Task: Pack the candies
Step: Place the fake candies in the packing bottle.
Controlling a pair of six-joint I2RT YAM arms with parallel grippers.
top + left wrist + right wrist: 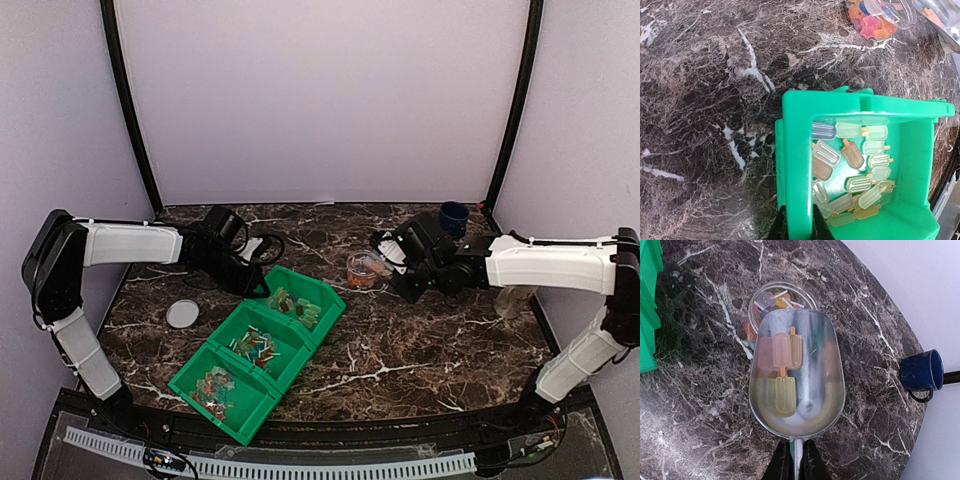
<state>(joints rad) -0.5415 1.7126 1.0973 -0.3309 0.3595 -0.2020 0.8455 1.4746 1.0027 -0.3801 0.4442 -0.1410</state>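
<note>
Scoop (810, 370) of candies (782, 375) at the jar (775, 295)
The right gripper (795, 452) clamps the scoop's handle, its lip over the clear jar. The left gripper (797, 220) pinches the green bin (795, 150) wall, with more candies inside. A blue mug (920, 372) stands well apart.

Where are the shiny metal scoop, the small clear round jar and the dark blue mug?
shiny metal scoop (822, 367): right wrist view, bare bowl.
small clear round jar (782, 286): right wrist view, far rim.
dark blue mug (920, 371): right wrist view, side wall.
</note>
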